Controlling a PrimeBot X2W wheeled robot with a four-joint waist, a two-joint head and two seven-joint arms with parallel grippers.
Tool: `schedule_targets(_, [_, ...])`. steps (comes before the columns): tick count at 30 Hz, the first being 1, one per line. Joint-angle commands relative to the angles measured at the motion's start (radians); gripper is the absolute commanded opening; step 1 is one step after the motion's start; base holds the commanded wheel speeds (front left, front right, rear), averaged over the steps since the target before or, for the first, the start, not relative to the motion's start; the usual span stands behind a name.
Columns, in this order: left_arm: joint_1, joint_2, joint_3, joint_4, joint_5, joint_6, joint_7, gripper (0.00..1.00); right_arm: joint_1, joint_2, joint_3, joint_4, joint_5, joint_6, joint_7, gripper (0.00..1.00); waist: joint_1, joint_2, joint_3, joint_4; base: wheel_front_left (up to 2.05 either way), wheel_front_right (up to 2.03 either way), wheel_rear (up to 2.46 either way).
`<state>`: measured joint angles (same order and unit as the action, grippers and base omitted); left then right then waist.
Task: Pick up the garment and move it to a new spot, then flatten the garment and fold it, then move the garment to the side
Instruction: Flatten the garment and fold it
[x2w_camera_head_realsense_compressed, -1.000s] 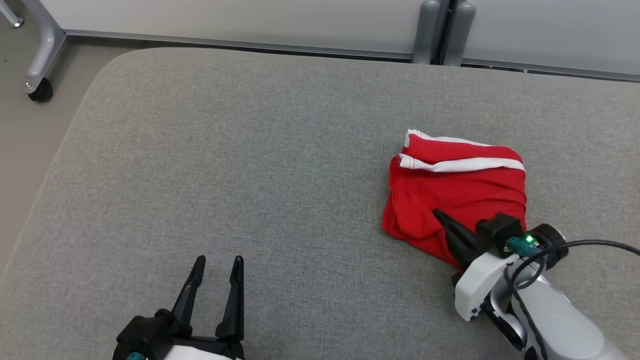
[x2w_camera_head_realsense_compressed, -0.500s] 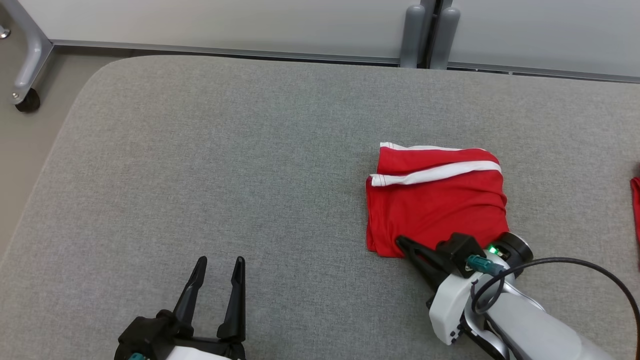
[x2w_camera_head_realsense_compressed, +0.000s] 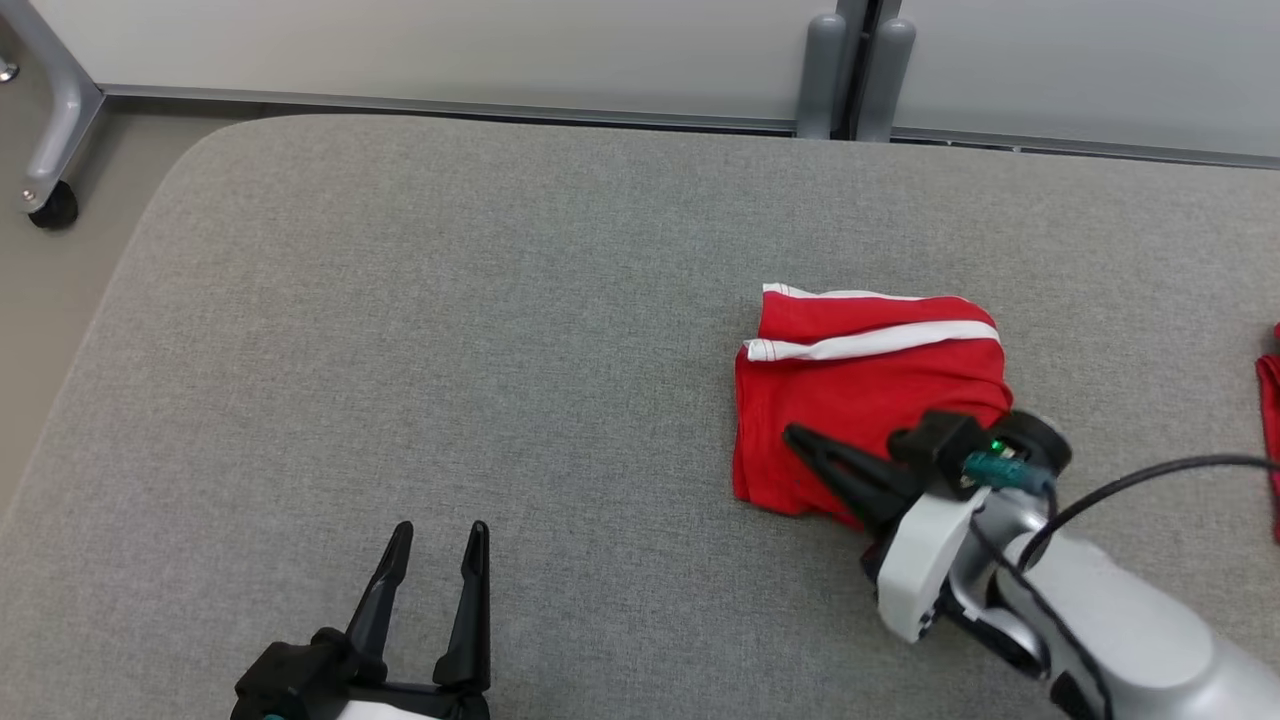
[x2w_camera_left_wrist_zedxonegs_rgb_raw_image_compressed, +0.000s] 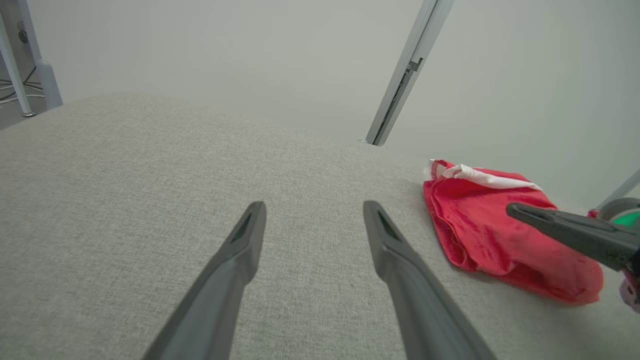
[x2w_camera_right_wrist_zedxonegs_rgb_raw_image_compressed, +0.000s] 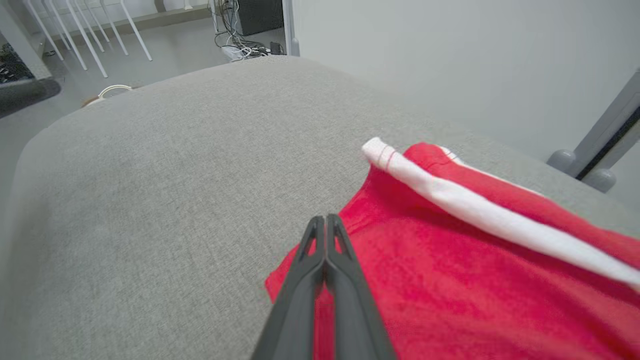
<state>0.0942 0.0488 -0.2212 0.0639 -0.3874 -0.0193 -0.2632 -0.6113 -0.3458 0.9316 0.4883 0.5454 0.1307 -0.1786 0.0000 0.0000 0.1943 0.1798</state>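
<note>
The red, white-striped cloth garment (x2w_camera_head_realsense_compressed: 860, 400) lay folded; my right end effector (x2w_camera_head_realsense_compressed: 795, 438) was pressed together, empty; only moving it aside seemed left.

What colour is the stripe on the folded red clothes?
White. The stripe on the red garment shows best in the right wrist view.

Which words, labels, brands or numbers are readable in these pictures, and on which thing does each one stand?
None can be read.
The red garment bears a plain white stripe, no print.
The grey surface, the left gripper and the right gripper carry no legible marking.
</note>
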Motion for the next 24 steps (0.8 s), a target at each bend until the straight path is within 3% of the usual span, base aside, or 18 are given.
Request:
schedule_targets(1, [-0.008, 0.004, 0.003, -0.003, 0.003, 0.003, -0.002, 1.00, -0.010, -0.012, -0.008, -0.007, 0.002, 0.000, 0.008, 0.00, 0.0000, 0.0000, 0.002, 0.001, 0.00, 0.00, 0.00])
schedule_targets(12, [-0.064, 0.004, -0.024, -0.016, -0.012, -0.004, -0.002, 1.00, -0.122, -0.109, -0.057, -0.033, -0.009, 0.000, 0.169, 0.00, 0.0000, 0.0000, 0.097, 0.043, 0.00, 0.00, 0.00])
schedule_targets(24, [-0.134, 0.004, -0.080, -0.013, -0.035, 0.000, -0.002, 1.00, -0.286, -0.110, -0.066, 0.121, 0.008, 0.000, 0.192, 0.00, 0.0000, 0.0000, 0.196, 0.109, 0.00, 0.00, 0.00])
